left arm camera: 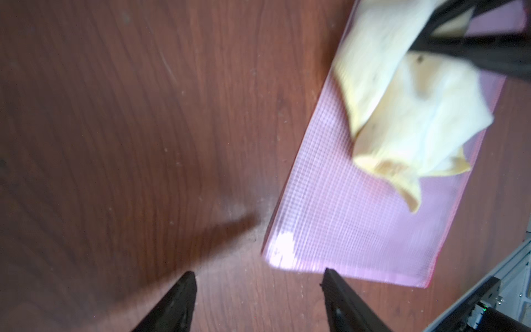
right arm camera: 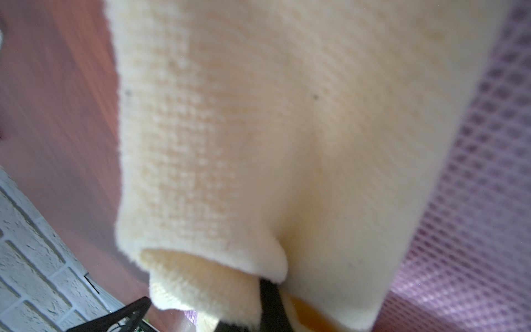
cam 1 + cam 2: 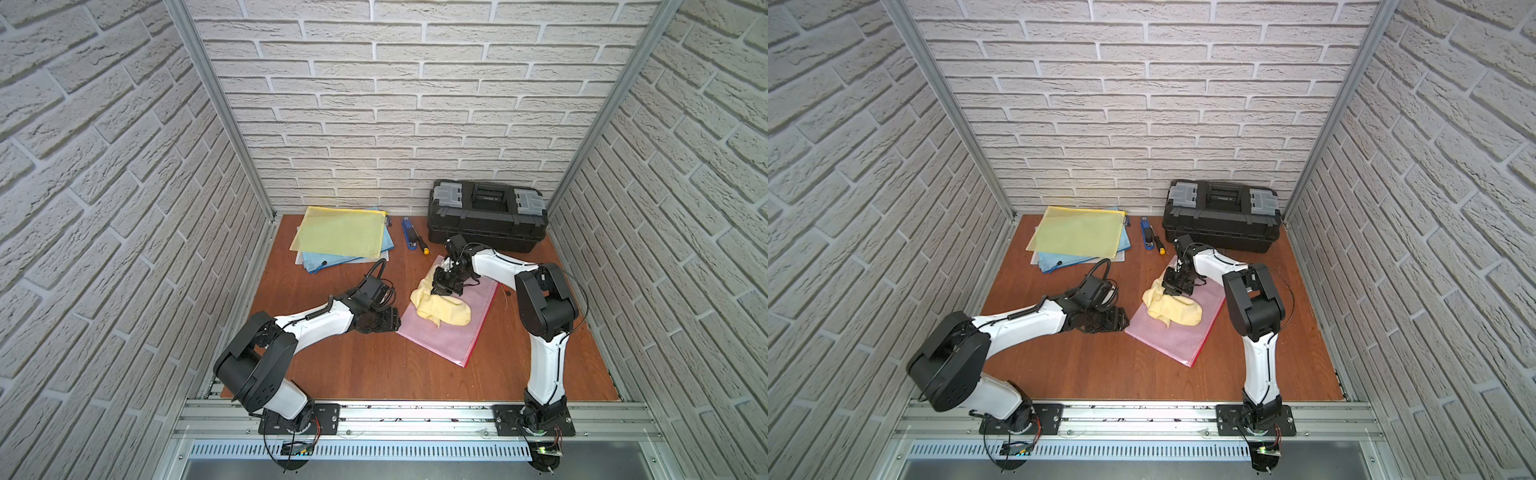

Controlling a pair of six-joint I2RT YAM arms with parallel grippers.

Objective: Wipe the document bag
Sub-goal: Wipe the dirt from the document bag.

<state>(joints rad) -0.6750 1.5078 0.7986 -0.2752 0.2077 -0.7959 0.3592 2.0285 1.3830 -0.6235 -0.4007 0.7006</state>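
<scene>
Bag (image 3: 451, 336) lies flat on the table (image 3: 353, 365), right of centre and on a diagonal between the two arms.

Bag material: pink translucent plastic with a fine grid woven through it. It is a thin rectangle with a red zip strip down one long edge. The left wrist view shows glare on one corner (image 1: 284, 244), so the skin is glossy.

Handling, my judgement:
- Very light, floppy, and slick on the smooth wood-grain top. I expect it to skate or turn under a wiping stroke unless it is pinned.
- Too flat to pinch mid-sheet. The hold is at a corner or an edge, or by pressing straight down.
- The zip edge looks stiffest, so it is the best place to pin.

Cloth (image 3: 442, 311): pale yellow, soft, nubby knit with a few dark specks. It sits bunched in loose folds on the bag's far half, and one side spills past the bag's edge onto the table.

Right gripper (image 3: 441, 291): jaws clamped tight on a fold of the cloth, pointing down at the bag.

Left gripper (image 1: 257, 273): jaws wide with nothing between them, low over the table just beside the bag corner nearest the left arm. I cannot tell whether a fingertip touches the edge.
</scene>
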